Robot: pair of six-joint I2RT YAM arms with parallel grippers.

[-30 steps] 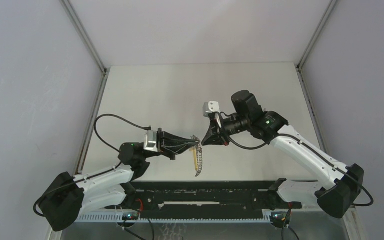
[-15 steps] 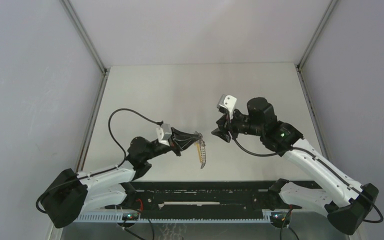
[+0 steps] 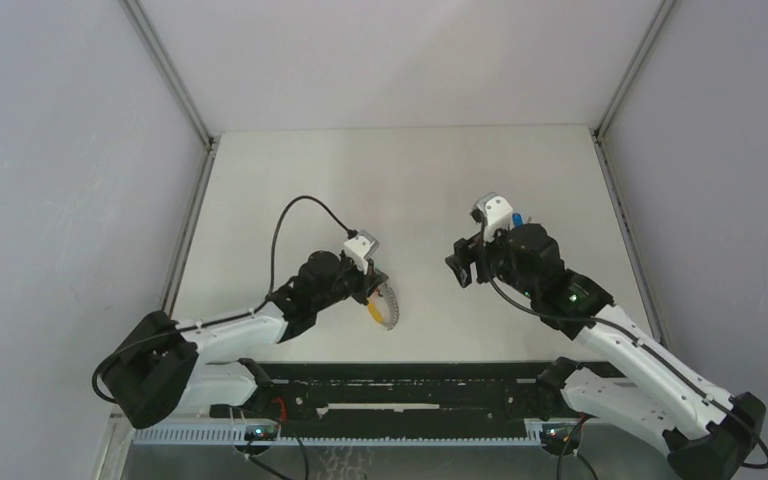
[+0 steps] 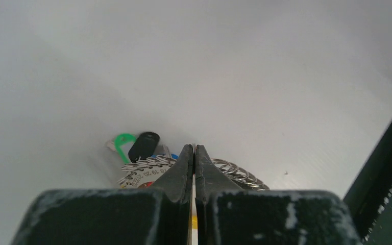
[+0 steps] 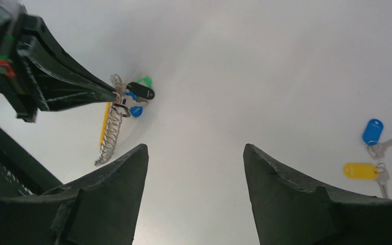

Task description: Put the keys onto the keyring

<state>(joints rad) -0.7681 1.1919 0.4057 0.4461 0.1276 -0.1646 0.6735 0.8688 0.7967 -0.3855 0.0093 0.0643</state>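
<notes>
My left gripper point(image 4: 194, 148) is shut on the keyring point(image 4: 235, 174), a coiled grey wire loop with a yellow strip. The ring hangs from its tips low over the table point(image 3: 388, 305). A green tag point(image 4: 124, 139), a black tag point(image 4: 144, 145) and a blue piece point(image 5: 136, 111) cluster at the ring beside the tips. My right gripper point(image 5: 194, 150) is open and holds nothing, well to the right of the keyring point(image 5: 111, 130). Two loose keys lie on the table at the right of the right wrist view, one blue-headed point(image 5: 372, 131), one yellow-headed point(image 5: 360, 170).
A black rail point(image 3: 410, 385) runs along the near table edge, just in front of the keyring. Grey walls point(image 3: 70, 200) close in the white table point(image 3: 380, 180) on both sides and at the back.
My right gripper has opened and drawn back to the right, away from the keyring. My left arm has carried the keyring lower, still shut on it.
</notes>
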